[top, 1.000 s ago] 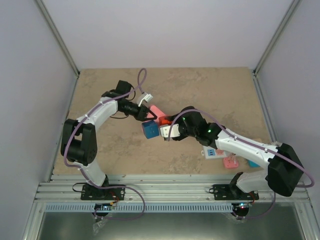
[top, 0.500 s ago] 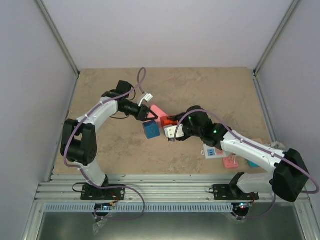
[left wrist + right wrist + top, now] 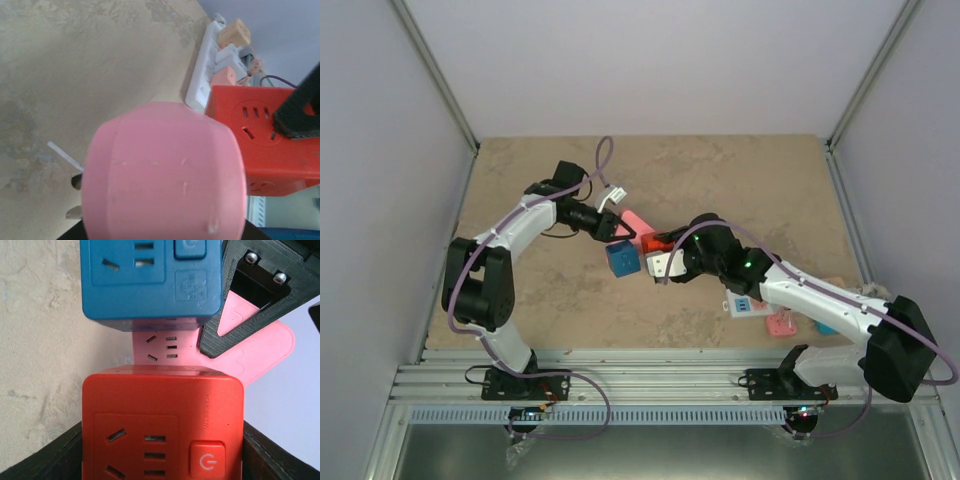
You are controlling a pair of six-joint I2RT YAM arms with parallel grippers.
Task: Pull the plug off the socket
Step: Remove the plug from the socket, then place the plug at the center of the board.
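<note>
- Left arm (image 3: 525, 225): reaches toward the middle of the surface (image 3: 520, 180). The left jaws are clenched tight on the upper-left end of the pink block (image 3: 634, 221). In the left wrist view the rounded block (image 3: 165, 175) fills the foreground.
- Blue cube (image 3: 621, 260): sits just below the pink block, between the two arms. Its face shows outlet slots and a square button. In the right wrist view the blue cube (image 3: 150, 280) overlaps the slotted face of the pink block (image 3: 260, 350). No jaws are on it.
- Red cube (image 3: 654, 243): lies just right of the pink block and the blue cube. The right jaws are half-spread and grasp it, with a dark finger against each side of the red cube (image 3: 162, 425). Its face shows outlet slots and a power button.
- Power strip (image 3: 744, 305): lies flat near the right front of the surface, well apart from both sets of jaws and partly hidden under the right arm (image 3: 820, 300). The left wrist view shows the white power strip (image 3: 199, 80) with plugs (image 3: 227, 52) standing in its outlets: tan, white and peach.
</note>
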